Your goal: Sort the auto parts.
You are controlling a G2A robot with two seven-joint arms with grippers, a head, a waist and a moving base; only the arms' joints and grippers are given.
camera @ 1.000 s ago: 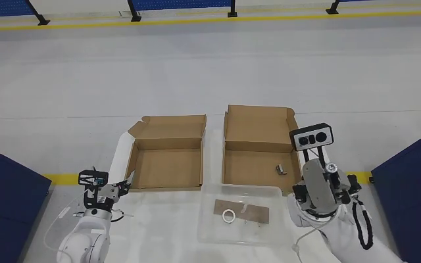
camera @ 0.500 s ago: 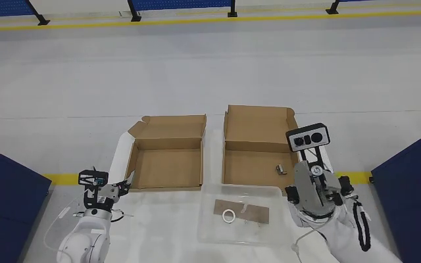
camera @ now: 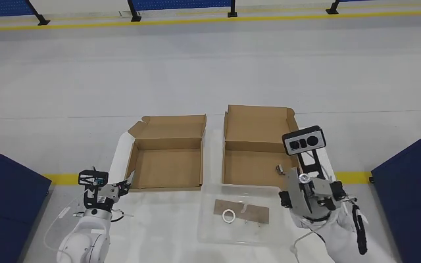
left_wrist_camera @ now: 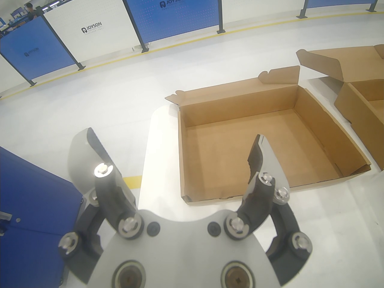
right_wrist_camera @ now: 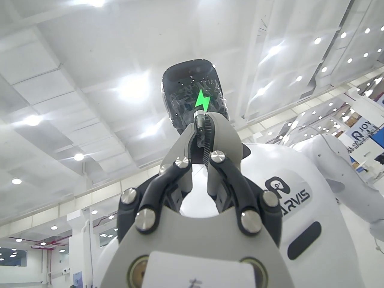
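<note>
Right wrist view: a small silver threaded part point(right_wrist_camera: 199, 118) is clamped in the upturned right jaws. Top view: it is held beside the clear plastic tray point(camera: 214, 233), near the right brown cardboard box point(camera: 256, 125). Left wrist view: the left jaws are spread wide. A carry seems in hand; lowering into the matching box is called for.

My left gripper point(left_wrist_camera: 175, 137): bare brushed metal fingers point(left_wrist_camera: 271, 163), matt black ribbed pads point(left_wrist_camera: 253, 155), shiny screw heads. My right gripper point(right_wrist_camera: 201, 122): same grey metal, black toothed pads clamped on small bright-metal threaded fitting point(right_wrist_camera: 198, 118).

Left box point(camera: 168, 167), right box point(camera: 253, 167): plain brown cardboard, matt.

Small part point(camera: 281, 169) in right box: grey, metallic.

Tray point(camera: 209, 230) at worktop near edge: clear glossy plastic. Inside: smooth white ring point(camera: 229, 215), material unclear; flat matt cardboard strip point(camera: 255, 212).

Worktop point(camera: 158, 210): white, smooth, slight sheen.
</note>
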